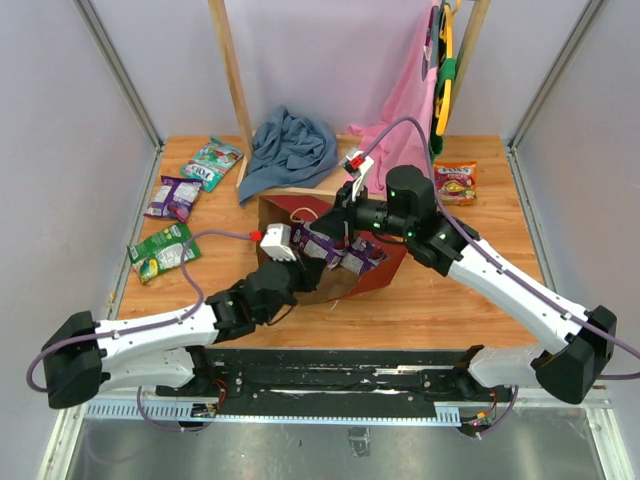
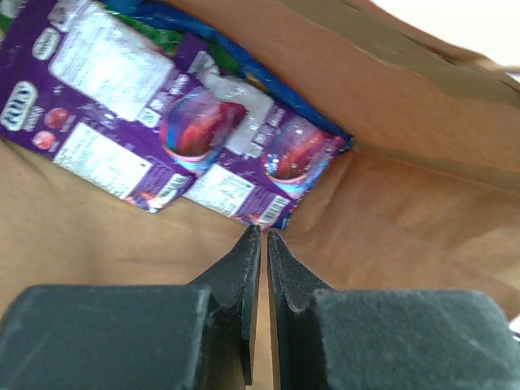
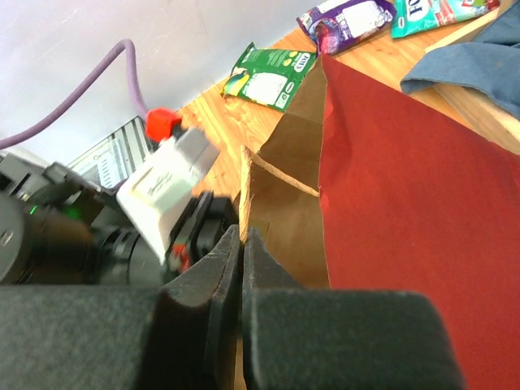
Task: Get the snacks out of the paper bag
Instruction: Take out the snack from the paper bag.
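The red paper carrier bag (image 1: 385,272) with its brown kraft lining lies on its side on the wooden worktop (image 1: 480,310). The right arm's fingers (image 3: 218,272) are pinched tight on its upper rim, holding the mouth open. Inside, the left arm's fingers (image 2: 240,272) are all but closed on nothing, with shiny purple snack packets (image 2: 236,154) just beyond their tips. It looks mid-unloading to me. Next those fingers need to part, push forward over a packet's near edge and clamp.
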You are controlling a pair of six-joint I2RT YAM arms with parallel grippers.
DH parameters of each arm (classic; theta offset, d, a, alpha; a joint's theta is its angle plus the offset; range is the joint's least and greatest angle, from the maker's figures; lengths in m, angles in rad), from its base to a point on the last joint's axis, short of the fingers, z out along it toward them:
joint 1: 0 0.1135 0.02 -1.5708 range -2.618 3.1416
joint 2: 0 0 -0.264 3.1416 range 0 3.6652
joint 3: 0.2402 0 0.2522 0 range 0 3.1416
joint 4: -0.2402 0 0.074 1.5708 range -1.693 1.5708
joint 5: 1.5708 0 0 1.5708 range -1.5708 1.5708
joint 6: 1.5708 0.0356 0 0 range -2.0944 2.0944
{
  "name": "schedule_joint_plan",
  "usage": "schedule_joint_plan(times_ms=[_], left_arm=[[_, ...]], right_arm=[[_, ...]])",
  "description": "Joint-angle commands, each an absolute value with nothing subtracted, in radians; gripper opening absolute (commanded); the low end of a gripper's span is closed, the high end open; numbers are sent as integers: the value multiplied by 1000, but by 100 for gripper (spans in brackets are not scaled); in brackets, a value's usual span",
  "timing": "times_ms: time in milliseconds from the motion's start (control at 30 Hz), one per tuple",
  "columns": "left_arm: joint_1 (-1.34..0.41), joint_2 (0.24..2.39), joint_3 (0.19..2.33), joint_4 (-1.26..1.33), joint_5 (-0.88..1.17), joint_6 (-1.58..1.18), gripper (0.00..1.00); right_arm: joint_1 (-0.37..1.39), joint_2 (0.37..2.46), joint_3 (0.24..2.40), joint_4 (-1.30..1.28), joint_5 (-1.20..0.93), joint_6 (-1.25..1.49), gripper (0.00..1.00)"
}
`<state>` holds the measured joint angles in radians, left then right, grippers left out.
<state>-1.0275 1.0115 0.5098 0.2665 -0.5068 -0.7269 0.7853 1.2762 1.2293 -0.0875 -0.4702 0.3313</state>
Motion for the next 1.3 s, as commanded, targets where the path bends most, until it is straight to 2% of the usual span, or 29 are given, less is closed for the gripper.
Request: schedule_joint_plan(times_ms=[0, 167, 400, 533, 667, 733, 900, 1000, 1067, 1100, 1167, 1233, 1267], left_arm=[[-1196, 1095, 631, 319, -806, -679, 12], [-1256, 1168, 646, 339, -877, -751, 11], [-1255, 1125, 552, 345, -963, -953, 10], [-1241, 1106, 517, 381, -1001, -1018, 15], [-1060, 1152, 511, 390, -701, -1167, 14], [-1027, 1203, 529, 406, -613, -1176, 13], [-1022, 1337, 665, 350, -554, -1195, 12], [-1023, 1391, 696, 342, -565, -1263, 15], [-1022, 1416, 702, 353, -582, -1301, 21], [-1023, 1428, 704, 354, -590, -1320, 32], [-1022, 1453, 712, 349, -602, -1365, 62], [-1023, 1480, 721, 336, -604, -1409, 80], [-1023, 1495, 727, 333, -604, -1423, 86]], right_arm=[[804, 1229, 1228, -82, -436, 300, 1], [802, 1195, 1204, -84, -408, 290, 1], [801, 1132, 1164, -94, -357, 276, 1], [801, 1116, 1148, -88, -353, 276, 1], [802, 1103, 1142, -83, -352, 278, 1], [801, 1092, 1137, -84, -348, 277, 1], [801, 1073, 1121, -92, -331, 274, 1], [801, 1061, 1111, -93, -328, 275, 1], [801, 1054, 1105, -94, -324, 276, 1], [802, 1053, 1103, -95, -323, 276, 1], [801, 1049, 1101, -98, -321, 274, 1], [802, 1046, 1100, -99, -320, 272, 1], [801, 1045, 1100, -100, -319, 271, 1]])
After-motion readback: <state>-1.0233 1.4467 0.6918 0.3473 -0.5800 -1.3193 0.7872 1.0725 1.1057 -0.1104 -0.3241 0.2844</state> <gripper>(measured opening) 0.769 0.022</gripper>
